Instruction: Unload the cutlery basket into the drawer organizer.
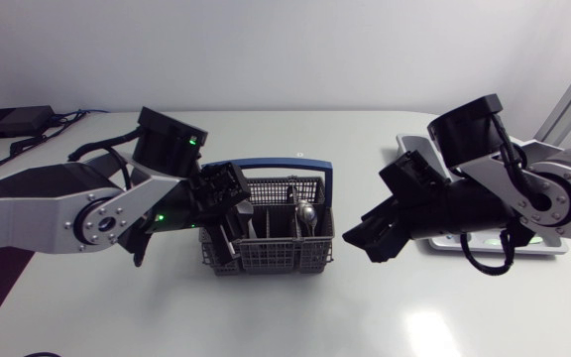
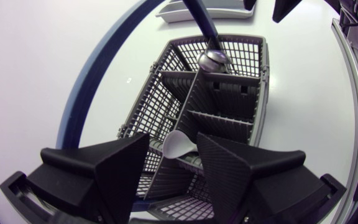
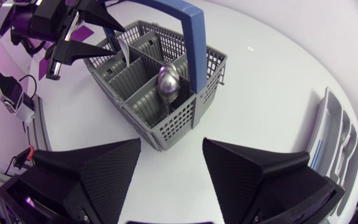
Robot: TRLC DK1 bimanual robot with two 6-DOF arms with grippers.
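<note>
Steel spoons [image 3: 168, 84] in the basket [image 1: 276, 256] are hard, light and slippery: grab the thin neck. The left gripper [image 2: 171, 168] and right gripper [image 3: 169, 165] keep fingers apart.

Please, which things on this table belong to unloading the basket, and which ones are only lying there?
For the job: cutlery basket; spoons standing in it; pale utensil tip between the fingers of the open left gripper; drawer organizer; open right gripper.
Lying about: black box; cables beside it.
</note>
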